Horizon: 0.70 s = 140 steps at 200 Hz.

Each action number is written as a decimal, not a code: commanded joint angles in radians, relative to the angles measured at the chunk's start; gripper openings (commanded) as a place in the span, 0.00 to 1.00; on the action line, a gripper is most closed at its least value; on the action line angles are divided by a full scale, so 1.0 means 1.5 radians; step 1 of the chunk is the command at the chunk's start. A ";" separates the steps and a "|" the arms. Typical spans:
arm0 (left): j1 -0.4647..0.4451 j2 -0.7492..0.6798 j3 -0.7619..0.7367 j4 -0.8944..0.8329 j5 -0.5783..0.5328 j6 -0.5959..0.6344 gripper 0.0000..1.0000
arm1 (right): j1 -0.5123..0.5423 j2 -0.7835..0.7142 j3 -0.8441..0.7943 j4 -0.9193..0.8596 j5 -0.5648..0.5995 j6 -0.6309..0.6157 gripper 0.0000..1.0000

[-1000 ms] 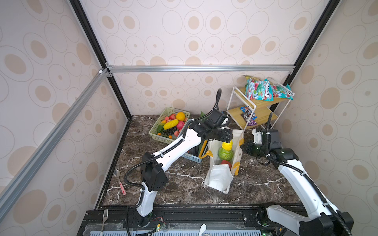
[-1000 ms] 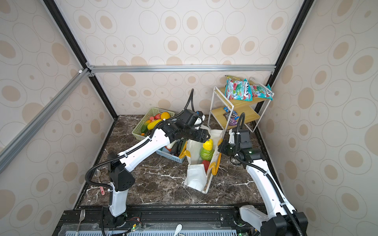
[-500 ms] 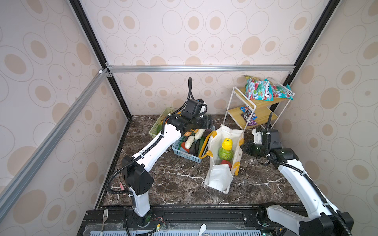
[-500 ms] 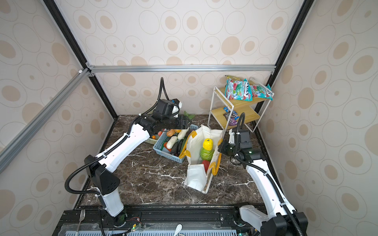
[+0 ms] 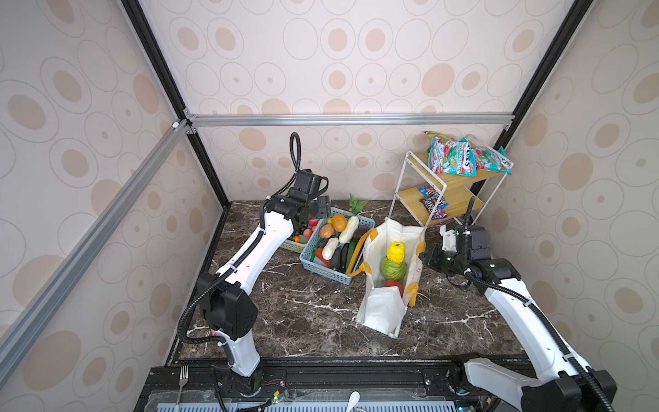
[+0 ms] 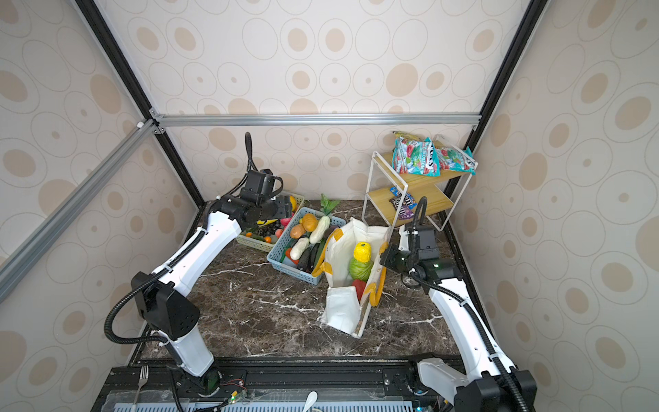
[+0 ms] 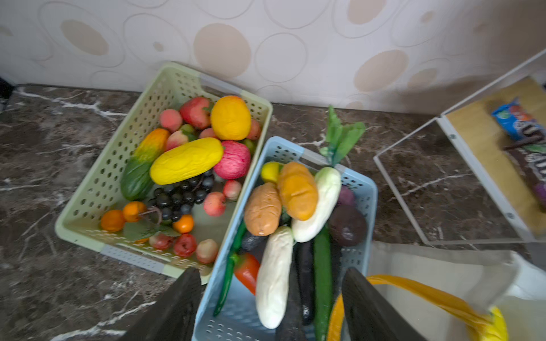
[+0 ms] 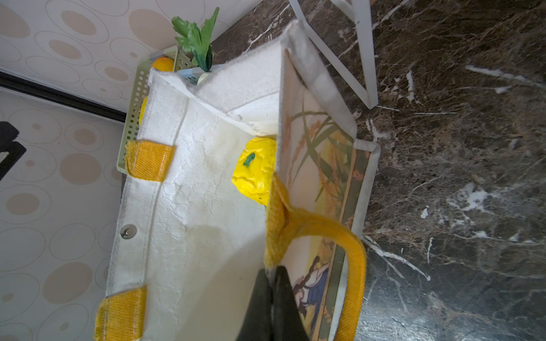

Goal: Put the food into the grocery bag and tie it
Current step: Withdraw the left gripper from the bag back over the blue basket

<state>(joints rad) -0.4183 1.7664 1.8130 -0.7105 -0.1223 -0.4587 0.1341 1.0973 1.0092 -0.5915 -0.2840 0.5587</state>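
The white grocery bag [image 5: 383,314] [image 6: 340,312] stands open at mid-table with yellow handles. Inside it lie food pieces: a yellow knobbly fruit [image 5: 396,251] [image 8: 255,171], a green cabbage [image 5: 393,269] and a red piece [image 5: 392,284]. My right gripper [image 8: 273,271] [image 5: 424,255] is shut on the bag's right rim beside a handle. Over the blue basket's [image 7: 370,189] near end my left gripper [image 7: 271,274] [image 5: 321,208] hangs open, nothing between its fingers. That basket holds a leafy white radish [image 7: 319,203] and more food.
A pale green basket [image 7: 88,192] [image 5: 290,246] of toy fruit sits left of the blue one, against the back wall. A white wire rack [image 5: 417,189] with snack packets [image 5: 451,157] stands at the back right, close behind the bag.
My left arm has swung from above the bag's mouth back to the left, over the baskets. The right gripper and the bag have stayed put.
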 commanded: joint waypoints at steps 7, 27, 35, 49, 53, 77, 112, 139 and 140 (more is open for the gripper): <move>0.023 -0.001 -0.022 -0.021 -0.046 0.031 0.75 | -0.002 0.002 0.008 -0.013 0.001 -0.007 0.00; 0.031 0.004 -0.041 -0.017 -0.026 0.038 0.71 | -0.002 0.001 0.009 -0.015 0.003 -0.007 0.00; 0.030 0.006 -0.052 -0.012 -0.013 0.041 0.69 | -0.002 0.001 0.007 -0.014 0.003 -0.007 0.00; 0.030 0.013 -0.076 -0.004 0.007 0.042 0.65 | -0.002 0.001 0.007 -0.013 0.003 -0.007 0.00; 0.030 0.015 -0.084 0.000 0.012 0.044 0.63 | -0.002 0.001 0.006 -0.013 0.004 -0.007 0.00; 0.031 0.022 -0.130 0.027 0.047 0.041 0.55 | -0.002 0.001 0.006 -0.013 0.003 -0.006 0.00; 0.027 0.038 -0.159 0.039 0.066 0.033 0.52 | -0.002 0.001 0.001 -0.011 0.000 -0.003 0.00; 0.020 0.053 -0.183 0.051 0.069 0.028 0.52 | -0.002 -0.005 -0.006 -0.008 0.000 0.001 0.00; 0.020 0.053 -0.183 0.052 0.069 0.028 0.52 | -0.002 -0.005 -0.006 -0.008 0.001 0.001 0.00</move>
<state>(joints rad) -0.3786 1.8275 1.5539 -0.6617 -0.0349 -0.4141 0.1341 1.0973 1.0092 -0.5915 -0.2840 0.5571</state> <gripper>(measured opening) 0.521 0.049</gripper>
